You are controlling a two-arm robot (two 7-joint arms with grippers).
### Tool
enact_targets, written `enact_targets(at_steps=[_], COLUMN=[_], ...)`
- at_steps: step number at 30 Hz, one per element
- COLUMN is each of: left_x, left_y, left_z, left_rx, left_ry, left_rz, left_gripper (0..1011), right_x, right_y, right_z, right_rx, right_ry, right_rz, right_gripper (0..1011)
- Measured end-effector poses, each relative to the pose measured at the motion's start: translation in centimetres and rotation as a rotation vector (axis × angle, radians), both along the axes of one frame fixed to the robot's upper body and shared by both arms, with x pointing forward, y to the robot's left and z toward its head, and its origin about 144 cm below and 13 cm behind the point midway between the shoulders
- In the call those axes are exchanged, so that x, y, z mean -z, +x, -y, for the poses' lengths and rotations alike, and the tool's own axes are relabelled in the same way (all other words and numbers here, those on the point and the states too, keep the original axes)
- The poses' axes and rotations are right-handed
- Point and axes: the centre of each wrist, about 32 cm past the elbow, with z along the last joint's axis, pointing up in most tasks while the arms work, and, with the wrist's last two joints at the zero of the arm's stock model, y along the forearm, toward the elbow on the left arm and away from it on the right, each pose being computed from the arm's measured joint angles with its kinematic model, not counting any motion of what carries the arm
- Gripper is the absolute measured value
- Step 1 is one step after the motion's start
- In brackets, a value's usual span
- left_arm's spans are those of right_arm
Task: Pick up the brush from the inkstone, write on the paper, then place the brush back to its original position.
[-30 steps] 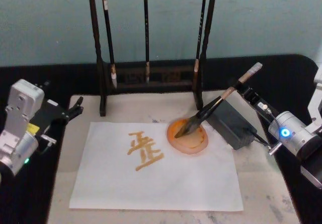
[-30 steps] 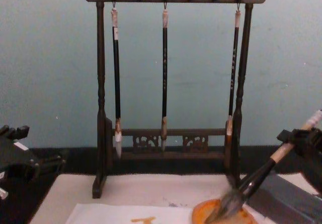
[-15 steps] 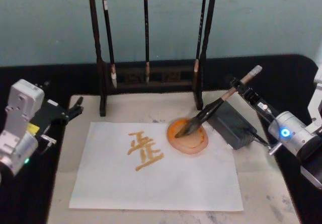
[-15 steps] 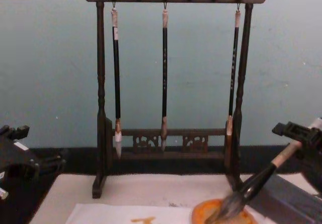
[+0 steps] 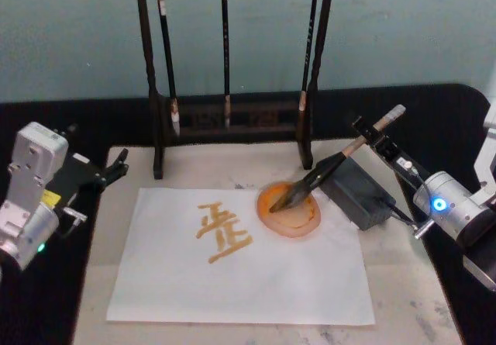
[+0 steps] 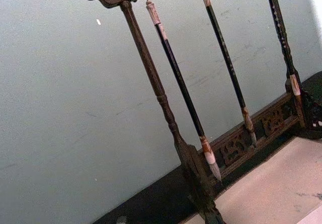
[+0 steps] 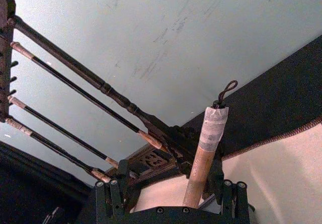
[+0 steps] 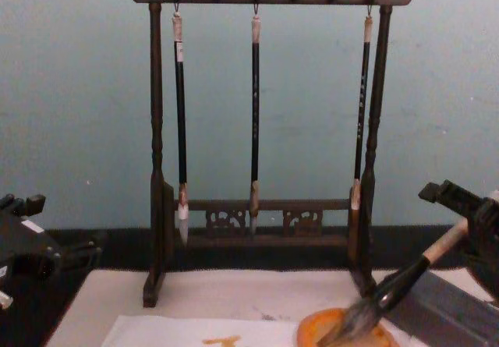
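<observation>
The brush (image 5: 325, 170) lies slanted, its dark bristle head (image 8: 355, 323) in the orange dish (image 5: 288, 212) and its black shaft across the dark grey inkstone block (image 5: 358, 194). My right gripper (image 5: 374, 134) sits around the tan upper handle (image 7: 201, 153) with its fingers (image 7: 231, 196) open and spread clear of it. The white paper (image 5: 232, 275) carries an orange written character (image 5: 221, 232) left of the dish. My left gripper (image 5: 115, 167) is parked at the mat's left edge, away from the paper.
A dark wooden brush stand (image 8: 257, 207) with three thin hanging brushes (image 8: 255, 113) rises just behind the paper and dish. The cream mat (image 5: 403, 283) lies under everything, and black tablecloth (image 5: 434, 120) borders it.
The right gripper's fingers have spread apart off the brush handle. The brush has settled slightly lower onto the block and dish. The left arm has not moved.
</observation>
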Motion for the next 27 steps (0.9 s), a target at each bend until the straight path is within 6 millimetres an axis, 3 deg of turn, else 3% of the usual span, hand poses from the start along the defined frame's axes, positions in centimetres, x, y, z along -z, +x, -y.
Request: enact_targets(at_steps=[27], left_x=[0.0], left_y=[0.0], left_z=[0.0], left_rx=[0.0], left_ry=[0.0], left_rz=[0.0], left_gripper=[1010], right_x=[0.17], right_y=[-0.56], right_z=[0.19], right_rx=[0.008], right_ry=[0.009], right_rz=[-0.011], right_gripper=[1000])
